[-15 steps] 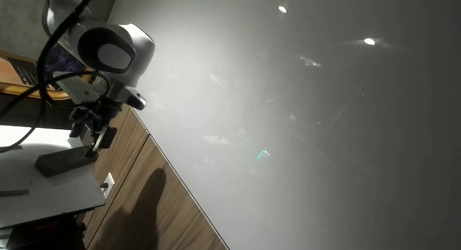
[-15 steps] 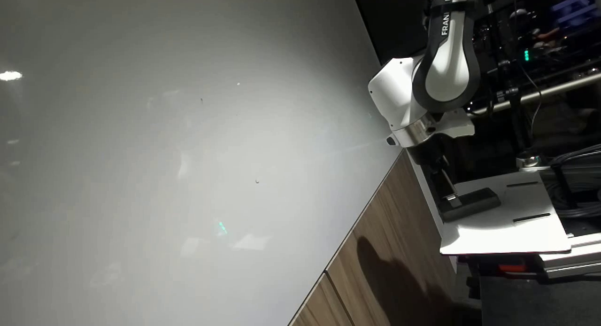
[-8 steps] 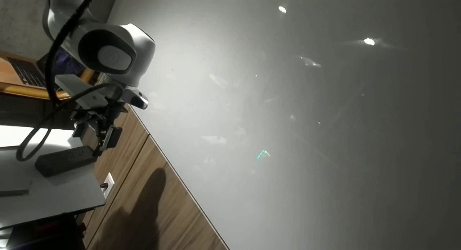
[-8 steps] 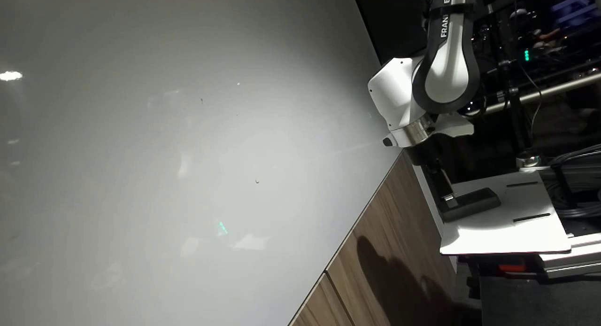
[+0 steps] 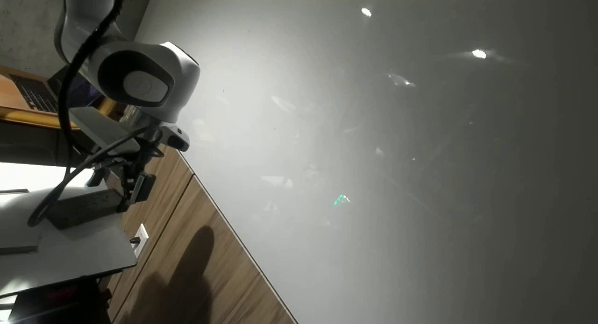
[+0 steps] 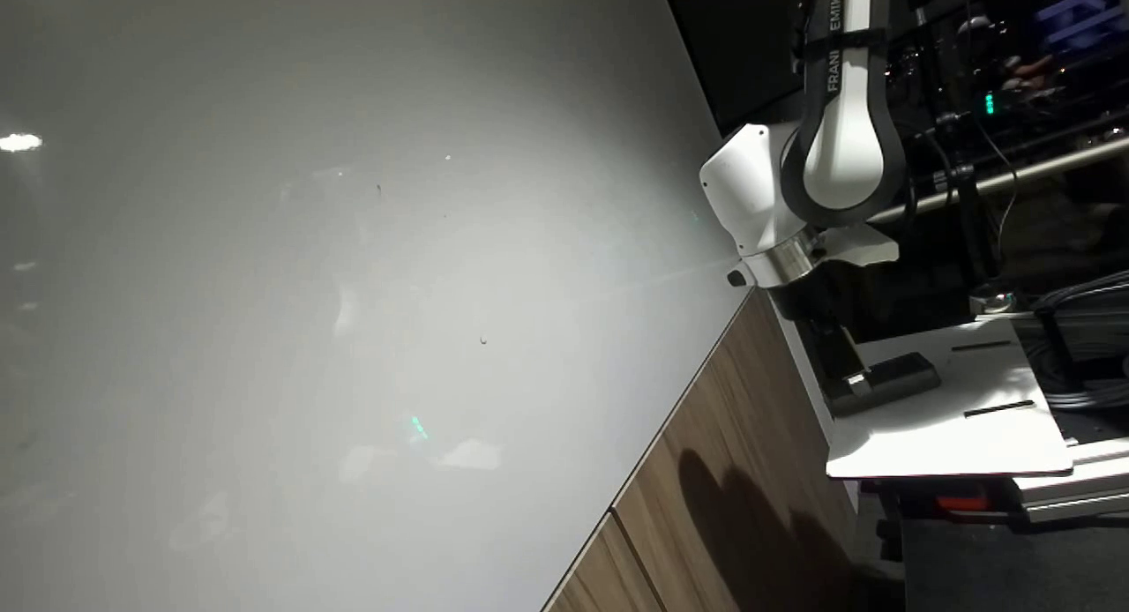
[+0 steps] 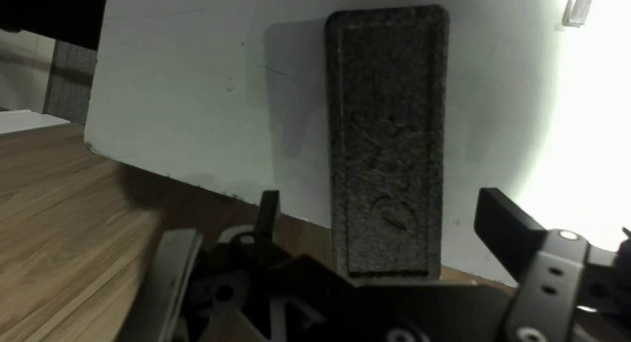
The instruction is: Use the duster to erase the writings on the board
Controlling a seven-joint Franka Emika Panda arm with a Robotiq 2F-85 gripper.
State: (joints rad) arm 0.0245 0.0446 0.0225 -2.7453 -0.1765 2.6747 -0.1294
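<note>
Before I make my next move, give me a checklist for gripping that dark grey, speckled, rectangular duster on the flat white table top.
1. Black two-fingered claw open: ok, fingers spread wide.
2. Duster between the fingers: ok, in the wrist view one stands each side, with gaps.
3. Claw low enough: cannot tell, finger depth is unclear.
4. Duster wholly on the table top: not ok, one end appears to reach past the edge.
5. Thick black cable clear of the duster: cannot tell, it passes in front of one end in an exterior view.
6. Wiping target on the large, glossy, pale grey-white board: cannot tell, only tiny dark marks show.
</note>
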